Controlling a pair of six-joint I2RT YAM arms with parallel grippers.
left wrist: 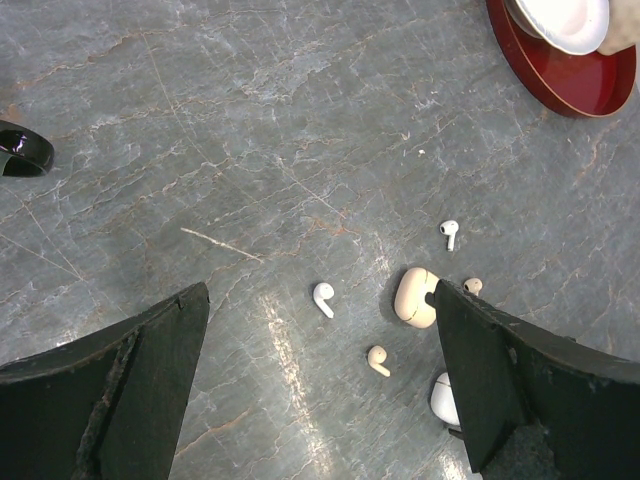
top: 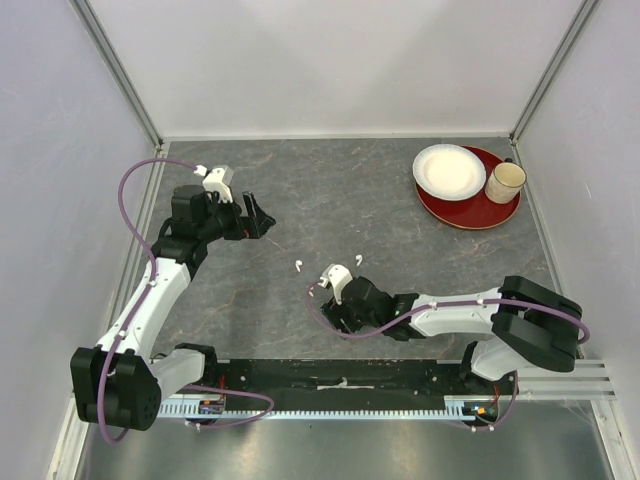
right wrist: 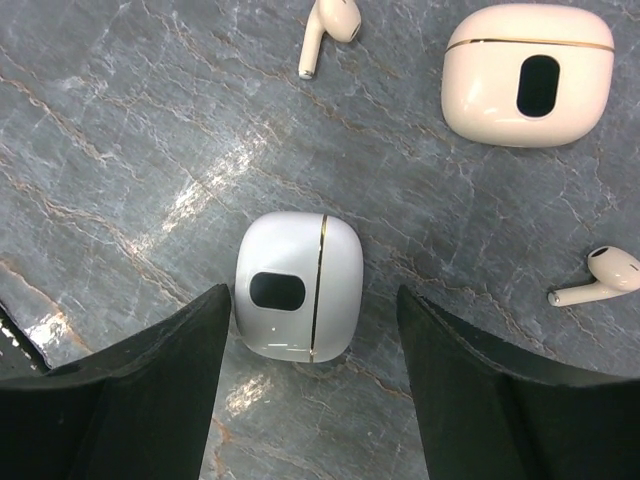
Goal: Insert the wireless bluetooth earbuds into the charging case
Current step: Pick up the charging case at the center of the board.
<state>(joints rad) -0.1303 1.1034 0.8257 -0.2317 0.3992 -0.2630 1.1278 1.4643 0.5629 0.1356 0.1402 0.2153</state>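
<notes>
A closed white charging case (right wrist: 300, 287) lies on the table between the fingers of my right gripper (right wrist: 312, 290), which is open and low over it. A closed beige case (right wrist: 528, 75) lies beyond it. A beige earbud (right wrist: 322, 30) and another earbud (right wrist: 600, 275) lie loose nearby. My left gripper (left wrist: 320, 284) is open and empty, high above the table. Under it I see a white earbud (left wrist: 323, 297), a beige earbud (left wrist: 378, 360), the beige case (left wrist: 415, 297), one more white earbud (left wrist: 449, 232) and one more beige earbud (left wrist: 473, 286). In the top view both cases are hidden under my right gripper (top: 327, 300).
A red plate (top: 470, 212) at the back right carries a white bowl (top: 448, 171) and a cup (top: 505, 182). White walls stand close on three sides. My left gripper (top: 260, 218) is at the left middle. A small glossy black object (left wrist: 20, 150) shows at the left wrist view's edge.
</notes>
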